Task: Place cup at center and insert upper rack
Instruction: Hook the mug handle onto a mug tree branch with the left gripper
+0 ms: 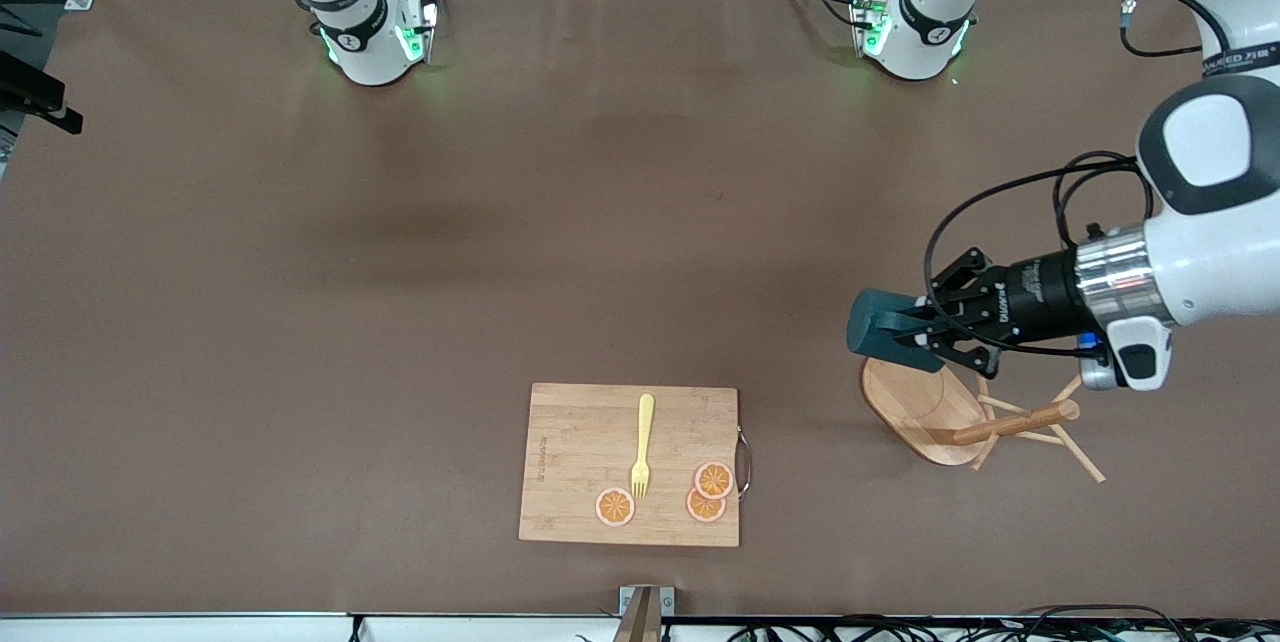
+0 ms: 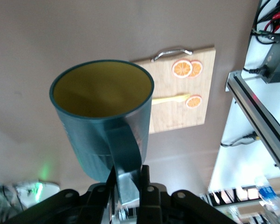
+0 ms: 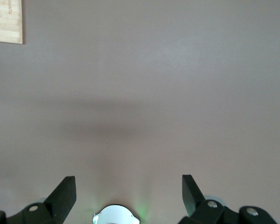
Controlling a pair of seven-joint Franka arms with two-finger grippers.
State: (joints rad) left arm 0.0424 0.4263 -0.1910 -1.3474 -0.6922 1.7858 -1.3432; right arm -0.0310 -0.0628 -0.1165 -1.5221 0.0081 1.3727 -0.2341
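Note:
The dark teal cup with a yellow inside is in the air, held by its loop handle in my left gripper. In the left wrist view the left gripper is shut on the handle. The cup hangs over the edge of the oval base of the upper rack, the light wooden mug tree. The rack's post and pegs show pointing toward the left arm's end of the table; I cannot tell whether it stands or lies. My right gripper is open and empty over bare table, and shows at the far left edge of the front view.
A bamboo cutting board lies near the front edge, nearer the middle of the table than the rack, with a yellow fork and three orange slices on it. The board also shows in the left wrist view and the right wrist view.

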